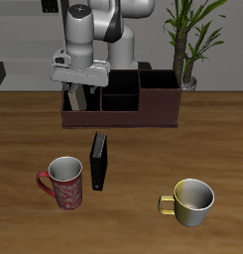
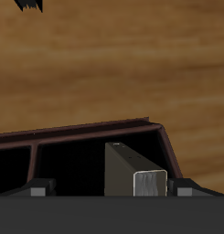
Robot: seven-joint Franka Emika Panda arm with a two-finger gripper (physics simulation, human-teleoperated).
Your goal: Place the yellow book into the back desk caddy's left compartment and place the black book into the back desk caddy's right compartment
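The back desk caddy (image 1: 121, 111) stands at the back of the table. The yellow book (image 1: 75, 99), grey-tan, stands upright in the caddy's left compartment (image 1: 78, 103), its top above the rim. My gripper (image 1: 76, 91) hangs just over it and is open. In the wrist view the book (image 2: 141, 179) stands between my spread fingertips (image 2: 185, 190), closer to one of them, with the caddy's rim (image 2: 86, 130) behind it. The black book (image 1: 99, 161) stands on edge on the table in front of the caddy. The right compartment (image 1: 159, 101) holds nothing.
A red patterned mug (image 1: 65, 182) stands beside the black book near the table's front edge. A yellow-handled mug (image 1: 192, 201) stands farther along the front. A potted plant (image 1: 187, 40) stands behind the caddy's far end.
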